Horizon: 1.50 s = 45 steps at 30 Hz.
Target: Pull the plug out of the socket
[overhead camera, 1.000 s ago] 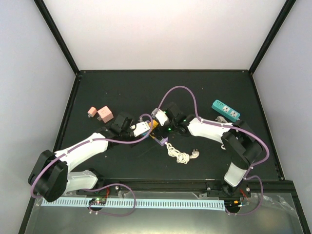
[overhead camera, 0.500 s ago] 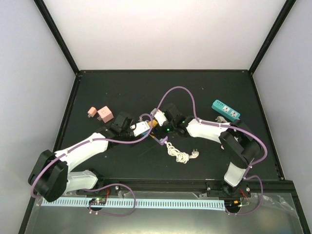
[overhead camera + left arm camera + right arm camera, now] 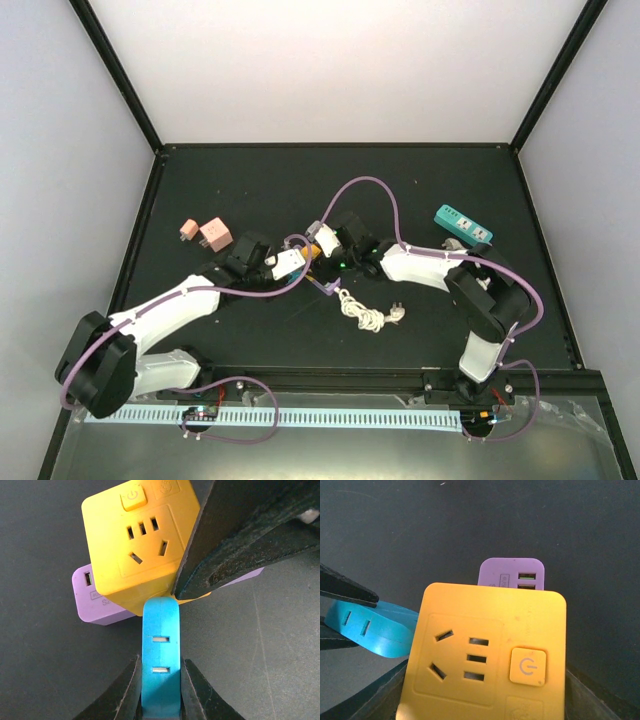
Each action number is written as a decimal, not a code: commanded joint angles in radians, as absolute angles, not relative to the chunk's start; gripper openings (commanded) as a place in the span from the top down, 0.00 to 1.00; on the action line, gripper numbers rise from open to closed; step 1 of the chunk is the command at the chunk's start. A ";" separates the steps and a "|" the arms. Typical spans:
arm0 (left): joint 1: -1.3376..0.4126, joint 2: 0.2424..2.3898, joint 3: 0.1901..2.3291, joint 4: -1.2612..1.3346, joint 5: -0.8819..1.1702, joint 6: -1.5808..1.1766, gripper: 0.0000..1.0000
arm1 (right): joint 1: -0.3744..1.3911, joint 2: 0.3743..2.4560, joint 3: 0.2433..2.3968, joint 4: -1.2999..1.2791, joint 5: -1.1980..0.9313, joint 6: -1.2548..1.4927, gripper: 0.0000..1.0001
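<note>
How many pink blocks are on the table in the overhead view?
2. Both lie on the left side of the table: a smaller pink block and a larger pink block right beside it. The arms might hide more.

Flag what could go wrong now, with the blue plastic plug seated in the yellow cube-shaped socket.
1. The left gripper pinches the smooth blue plastic plug by its narrow sides and may slide off.
2. Only the right gripper braces the yellow cube-shaped socket, so an off-axis pull could twist it.
3. The purple power strip under the cube could get knocked loose.
</note>
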<state>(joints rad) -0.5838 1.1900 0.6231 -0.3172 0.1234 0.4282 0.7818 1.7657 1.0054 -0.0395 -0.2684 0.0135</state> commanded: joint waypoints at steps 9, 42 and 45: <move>-0.584 1.126 0.588 -0.444 0.113 0.478 0.98 | 0.699 1.823 0.972 -0.061 -0.019 0.029 0.73; -0.545 1.010 0.635 -0.558 0.156 0.514 0.99 | 0.696 1.781 1.021 -0.119 -0.065 0.017 0.33; -0.543 0.992 0.666 -0.607 0.198 0.534 0.98 | 0.695 1.735 1.035 -0.124 -0.110 0.006 0.18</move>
<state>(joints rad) -0.5503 1.0264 0.5915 -0.5377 0.1272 0.4992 0.6994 1.7687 1.0214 -0.0193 -0.0559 0.0307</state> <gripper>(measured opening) 0.181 0.759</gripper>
